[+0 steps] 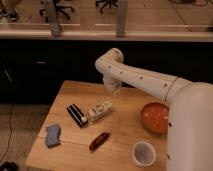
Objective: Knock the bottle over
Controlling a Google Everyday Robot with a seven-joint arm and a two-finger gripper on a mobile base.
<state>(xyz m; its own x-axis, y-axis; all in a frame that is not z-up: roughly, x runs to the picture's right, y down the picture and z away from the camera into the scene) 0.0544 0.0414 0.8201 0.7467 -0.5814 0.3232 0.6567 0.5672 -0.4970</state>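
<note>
One clear bottle (100, 111) lies on its side mid-table (125, 142), touching one black bar (77, 114). The gripper (114, 91) hangs just above and behind it, fingers pressed together, holding nothing. Also on the wood: one blue sponge (52, 135), one reddish sausage-shaped item (98, 141), one translucent white cup (144, 153), one orange bowl (155, 117).

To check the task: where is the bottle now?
In the camera view, the bottle lies on its side mid-table, beside the black bar, below the shut gripper.
</note>
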